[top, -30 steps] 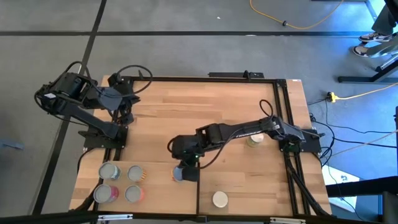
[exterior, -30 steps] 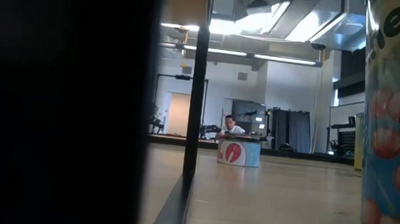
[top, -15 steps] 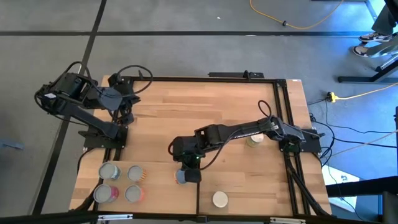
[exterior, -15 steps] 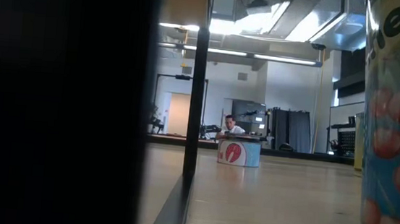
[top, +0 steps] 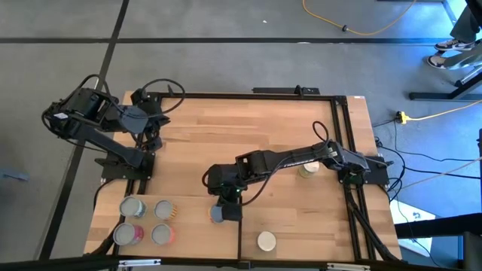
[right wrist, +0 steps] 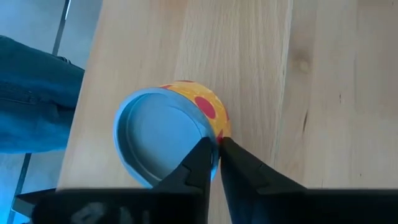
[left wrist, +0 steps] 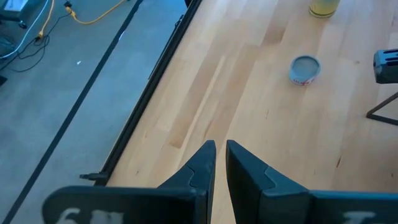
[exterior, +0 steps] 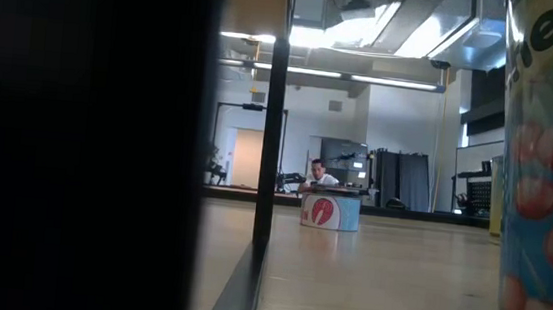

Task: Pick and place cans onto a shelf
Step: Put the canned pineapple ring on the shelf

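Right end effector (top: 219, 212) is reached across the bench (top: 248, 135) to the shelf (top: 188, 207) at the near-left corner, sitting at the shelf's right edge over a can (top: 216, 214). In the right wrist view its fingers (right wrist: 205, 163) are nearly together, tips right over the rim of a yellow-and-red can with a grey top (right wrist: 166, 134). Looks pinched on the rim, but actual contact can't be confirmed, so grip state: cannot tell.

Left end effector (top: 153, 138) is parked at the far-left side of the bench, well away from the cans. Left wrist view shows its fingers (left wrist: 208, 163) closed up with only a thin slit between them, holding nothing.

Cans on the shelf: four in a square cluster on the left part, two grey-topped at the back (top: 132, 207) (top: 164, 210), two at the front (top: 127, 234) (top: 162, 235) with red or orange sides showing.

Off the shelf: a white-topped can (top: 266, 241) near the front edge of the bench, right of the shelf's black frame; a yellow-green can (top: 308, 169) on the right side, partly hidden under the right arm.

Low view: a small can with a red label (exterior: 330, 211) far off on the bench, a tall can with red fruit print (exterior: 545, 189) very close on the right, and a person (exterior: 319, 173) in the room behind.
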